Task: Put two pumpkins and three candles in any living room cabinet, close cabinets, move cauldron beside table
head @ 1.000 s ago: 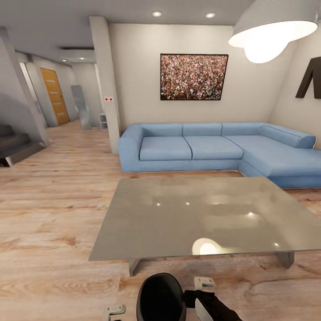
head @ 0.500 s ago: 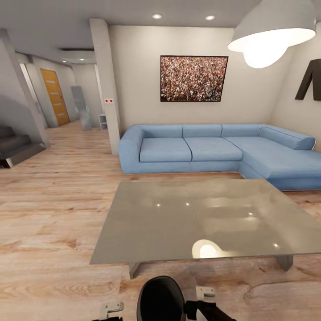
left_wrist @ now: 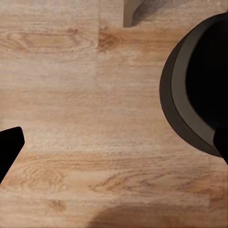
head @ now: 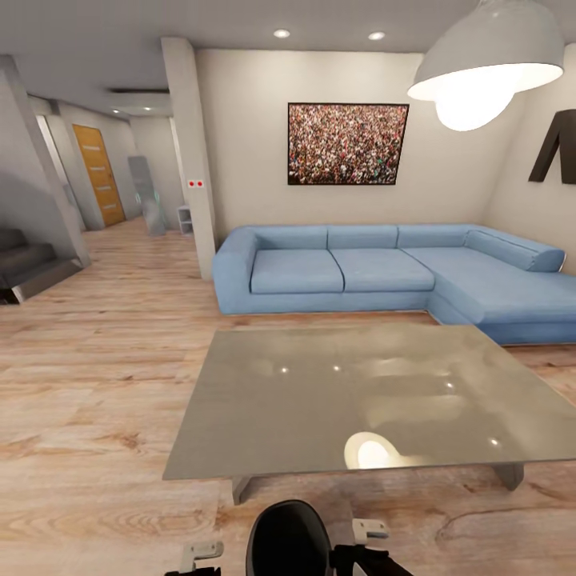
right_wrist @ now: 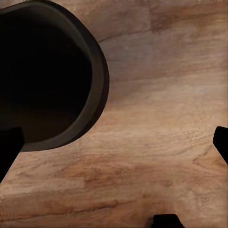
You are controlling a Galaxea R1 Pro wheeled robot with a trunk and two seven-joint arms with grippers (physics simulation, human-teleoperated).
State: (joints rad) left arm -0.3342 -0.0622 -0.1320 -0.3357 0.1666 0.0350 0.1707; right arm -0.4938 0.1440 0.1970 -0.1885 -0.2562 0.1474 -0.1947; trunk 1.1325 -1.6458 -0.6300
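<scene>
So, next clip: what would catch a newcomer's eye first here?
The long blue corner sofa against the far wall, with a dense crowd picture hanging above it. Nearer, a low grey glossy table mirrors the big pendant lamp at upper right. At the head view's bottom edge sits the black cauldron on the wood floor, close by the table.

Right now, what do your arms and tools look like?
Mostly black. The left tool and right tool each end in plain matte black fingertips with blunt, angled ends. In the head view, small pale grey pieces sit by the smooth black casing of the right arm. No cables or markings can be made out.
</scene>
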